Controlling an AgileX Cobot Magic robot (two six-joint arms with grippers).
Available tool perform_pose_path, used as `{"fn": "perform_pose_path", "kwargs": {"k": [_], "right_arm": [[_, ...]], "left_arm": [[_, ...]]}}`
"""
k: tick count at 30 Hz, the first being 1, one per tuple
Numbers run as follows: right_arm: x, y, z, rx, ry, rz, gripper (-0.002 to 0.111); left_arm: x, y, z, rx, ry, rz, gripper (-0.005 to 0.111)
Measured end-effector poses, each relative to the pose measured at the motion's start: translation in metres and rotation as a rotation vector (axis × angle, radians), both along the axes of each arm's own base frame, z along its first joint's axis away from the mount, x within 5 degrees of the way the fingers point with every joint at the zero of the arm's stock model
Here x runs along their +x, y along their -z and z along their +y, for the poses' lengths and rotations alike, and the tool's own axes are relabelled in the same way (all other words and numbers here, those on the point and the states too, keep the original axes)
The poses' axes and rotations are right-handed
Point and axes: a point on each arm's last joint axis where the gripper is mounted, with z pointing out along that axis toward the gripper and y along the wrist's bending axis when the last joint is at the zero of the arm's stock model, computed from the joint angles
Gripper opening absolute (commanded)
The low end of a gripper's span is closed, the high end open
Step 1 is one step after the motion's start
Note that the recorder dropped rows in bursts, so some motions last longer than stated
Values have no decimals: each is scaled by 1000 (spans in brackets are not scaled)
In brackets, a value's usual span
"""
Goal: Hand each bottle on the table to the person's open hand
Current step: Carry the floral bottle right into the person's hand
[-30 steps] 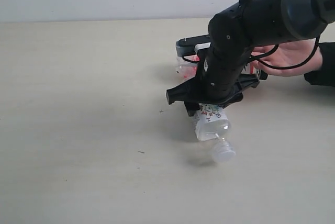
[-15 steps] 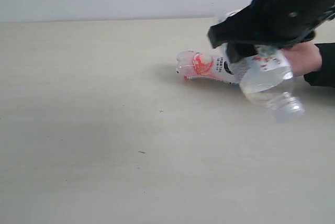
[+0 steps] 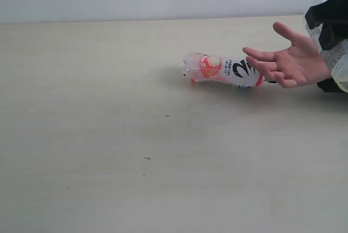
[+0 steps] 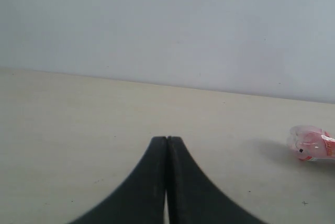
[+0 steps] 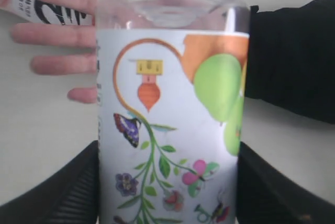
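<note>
Right wrist view, clear bottle (image 5: 167, 77), white floral label (image 5: 157, 161), butterfly

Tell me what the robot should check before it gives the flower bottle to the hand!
1. Grip firm: ok. The right tool has the flower bottle between its fingers.
2. Hand open: ok. The hand is open with fingers spread.
3. Hand empty: ok. Nothing lies in it in the exterior view.
4. Bottle over the palm: cannot tell. The right wrist view shows the hand behind the bottle, but the exterior view shows only part of the right tool.
5. Left tool clear: ok. The left tool is shut, empty and apart from the pink bottle.
6. All bottles handed over: not ok. The pink bottle lies on its side on the table by the hand.
</note>
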Motion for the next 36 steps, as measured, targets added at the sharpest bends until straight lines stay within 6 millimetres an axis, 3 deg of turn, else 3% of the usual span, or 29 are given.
{"fn": "perform_pose_path", "kwargs": {"k": [6, 10, 15, 21, 23, 26, 28, 36], "right_arm": [[39, 51, -9, 55, -9, 69, 0], [57, 73, -5, 88, -38, 92, 0], [75, 88, 2, 138, -42, 106, 0], [79, 92, 2, 143, -39, 111, 2], [80, 92, 3, 144, -39, 104, 16], [81, 93, 3, 146, -38, 104, 55], [81, 93, 3, 146, -38, 105, 74], [80, 90, 3, 147, -39, 98, 76]], "left_arm": [[0, 0, 0, 0, 0, 0, 0], [0, 0, 0, 0, 0, 0, 0], [0, 0, 0, 0, 0, 0, 0], [0, 0, 0, 0, 0, 0, 0], [0, 0, 0, 0, 0, 0, 0], [0, 0, 0, 0, 0, 0, 0], [0, 0, 0, 0, 0, 0, 0], [0, 0, 0, 0, 0, 0, 0]]}}
